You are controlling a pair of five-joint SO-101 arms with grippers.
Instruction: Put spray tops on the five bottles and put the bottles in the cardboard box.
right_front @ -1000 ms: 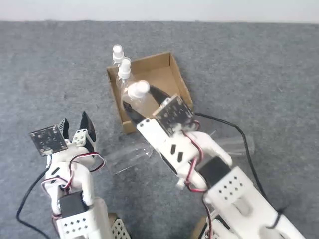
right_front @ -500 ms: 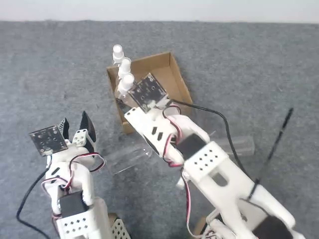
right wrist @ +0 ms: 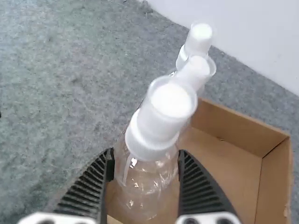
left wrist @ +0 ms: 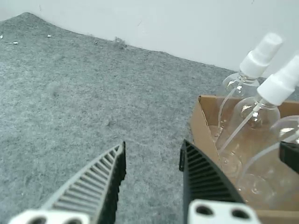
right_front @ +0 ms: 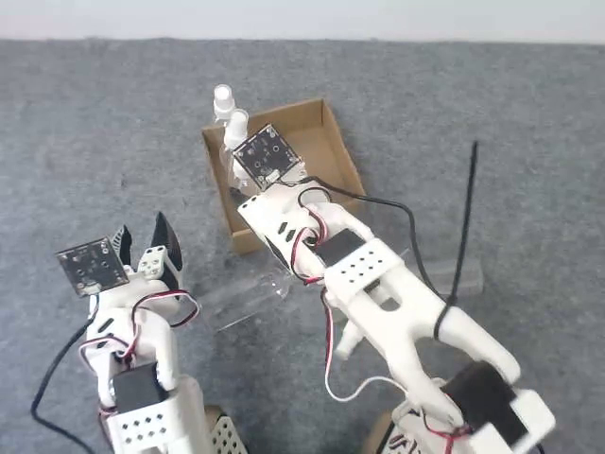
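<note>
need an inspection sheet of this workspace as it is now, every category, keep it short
surface: grey mat
job's things: cardboard box open; far bottle and second bottle upright with spray tops along its left side; held bottle upright, with spray top; lying bottle on the mat between the arms; other lying bottle past the right arm
clutter: nothing seen
grippers: left gripper open over the mat; right gripper shut on the held bottle at the box
cables: black cable along the right arm
surroundings: pale wall
</note>
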